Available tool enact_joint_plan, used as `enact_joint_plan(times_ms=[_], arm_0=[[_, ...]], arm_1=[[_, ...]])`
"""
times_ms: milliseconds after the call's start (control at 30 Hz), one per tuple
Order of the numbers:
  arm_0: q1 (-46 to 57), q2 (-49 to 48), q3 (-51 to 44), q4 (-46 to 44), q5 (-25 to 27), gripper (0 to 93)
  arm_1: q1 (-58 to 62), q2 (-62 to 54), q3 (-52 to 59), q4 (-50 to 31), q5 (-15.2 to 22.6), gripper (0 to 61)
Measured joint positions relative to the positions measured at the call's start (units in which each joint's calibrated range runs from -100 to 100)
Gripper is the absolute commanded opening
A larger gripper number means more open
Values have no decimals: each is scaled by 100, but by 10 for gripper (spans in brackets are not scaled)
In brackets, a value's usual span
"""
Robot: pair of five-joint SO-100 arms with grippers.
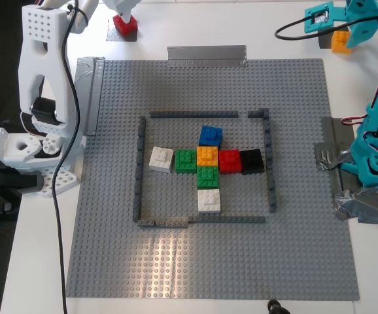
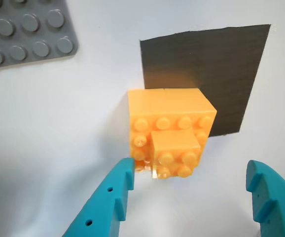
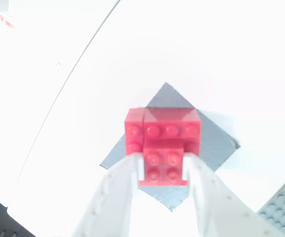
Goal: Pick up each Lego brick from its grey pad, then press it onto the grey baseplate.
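Both arms are sitting at the counter's far corners, each over its own brick.

My second gripper (image 3: 163,170) (white): jaws are pinching the small upper piece of the red brick (image 3: 163,140) from both sides. The red brick is resting on its pad (image 3: 214,143), which lies rotated to a diamond under it, near the far corner on the exterior view's left (image 1: 125,25).

My first gripper (image 2: 189,185) (teal): jaws are spread wide, touching nothing. The orange brick (image 2: 169,133) is lying straight ahead between the jaws' line, half on its pad (image 2: 206,69), half overhanging onto the counter (image 2: 49,128). In the exterior view it is near the far corner on the right (image 1: 341,40).

Key relation: the orange stack's small top piece is centred in the gap, so I judge the first arm just needs to advance and close. The red one looks ready to lift.

The baseplate (image 1: 110,261) is filling the counter's middle; its frame (image 1: 138,170) is already holding several bricks.
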Motion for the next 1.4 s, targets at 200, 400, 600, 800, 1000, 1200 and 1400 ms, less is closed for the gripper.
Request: enact_joint_plan(times_ms=[200, 400, 600, 800, 1000, 1200, 1400], arm_0=[[0, 0, -59, 0, 0, 240], [0, 0, -59, 0, 0, 240], [-52, 0, -59, 0, 10, 223], [-81, 118, -59, 0, 10, 186], [-81, 220, -127, 0, 10, 180], [-74, 220, -127, 0, 10, 160], [-74, 220, -146, 9, 10, 91]], arm_1=[[9, -9, -116, 113, -122, 2], [0, -181, -184, 507, -391, 2], [136, -596, -551, 1006, -821, 2], [445, -1287, -435, 1231, -1163, 2], [836, -2453, 832, 1303, -1329, 2], [1627, -3549, 2108, 1400, -1334, 1], [2673, -4879, 3762, 1400, -1490, 1]])
